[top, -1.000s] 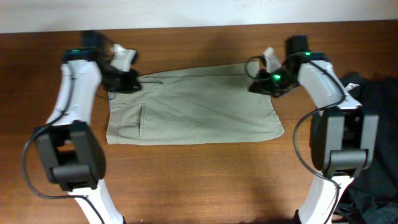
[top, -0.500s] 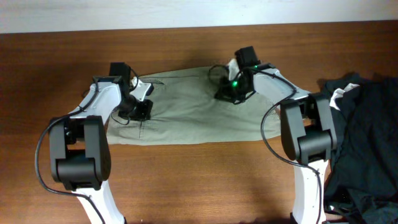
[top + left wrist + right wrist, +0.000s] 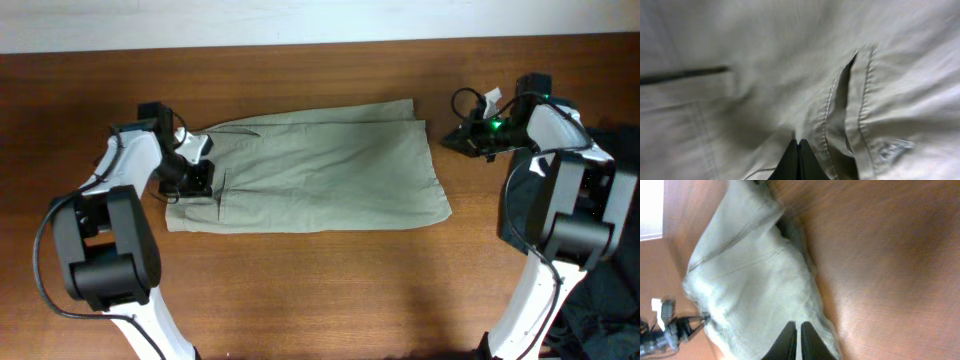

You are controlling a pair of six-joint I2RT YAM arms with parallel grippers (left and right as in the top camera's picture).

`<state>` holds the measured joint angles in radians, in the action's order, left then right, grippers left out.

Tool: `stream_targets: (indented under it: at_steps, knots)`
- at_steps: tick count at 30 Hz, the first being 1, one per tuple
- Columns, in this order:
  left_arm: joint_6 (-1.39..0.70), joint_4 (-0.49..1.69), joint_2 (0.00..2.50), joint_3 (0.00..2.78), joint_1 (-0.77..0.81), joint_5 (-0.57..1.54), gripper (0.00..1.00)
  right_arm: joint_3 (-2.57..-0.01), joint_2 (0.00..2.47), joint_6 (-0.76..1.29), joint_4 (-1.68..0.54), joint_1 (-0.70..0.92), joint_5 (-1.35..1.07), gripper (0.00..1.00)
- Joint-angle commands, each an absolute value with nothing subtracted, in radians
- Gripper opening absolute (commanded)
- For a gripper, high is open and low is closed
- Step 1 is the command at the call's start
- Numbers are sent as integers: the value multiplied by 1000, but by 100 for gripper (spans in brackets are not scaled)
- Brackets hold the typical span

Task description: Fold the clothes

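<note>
Fold stage, judged as first fold done: khaki cotton shorts lie flat at the centre of the brown wooden table, apparently halved lengthwise, waistband left, leg hems right. Left gripper rests on the waistband end, jaws closed together; whether cloth is trapped cannot be told. Right gripper hovers over bare wood just beside the hems, jaws nearly closed, empty. Next move likely calls for gripping one short end and carrying it across. Bare wood borders both long edges; a black garment pile limits room on the right.
</note>
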<state>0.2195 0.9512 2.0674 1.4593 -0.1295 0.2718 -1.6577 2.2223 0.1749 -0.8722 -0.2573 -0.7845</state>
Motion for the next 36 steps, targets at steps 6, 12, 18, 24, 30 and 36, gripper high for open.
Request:
stream_targets:
  at_steps: [6, 12, 18, 24, 30, 36]
  knots:
    - [215, 951, 1900, 1597, -90, 442, 15, -1672, 1983, 40, -1053, 32, -659, 9]
    - [214, 893, 2044, 1586, -44, 441, 9, -1670, 2100, 149, -1028, 279, -303, 8]
    - [214, 813, 2192, 1587, -56, 324, 4, -1670, 2184, 183, -1083, 248, -234, 4]
    - [149, 818, 2193, 1593, -159, 169, 4, -1670, 2184, 219, -1311, 118, -4, 5]
    - [157, 984, 2177, 1746, -278, 329, 5, -1672, 2177, 193, -1363, -45, -76, 5]
    - [180, 1202, 2114, 1886, -311, 358, 54, -1672, 2057, -52, -1346, 20, -496, 13]
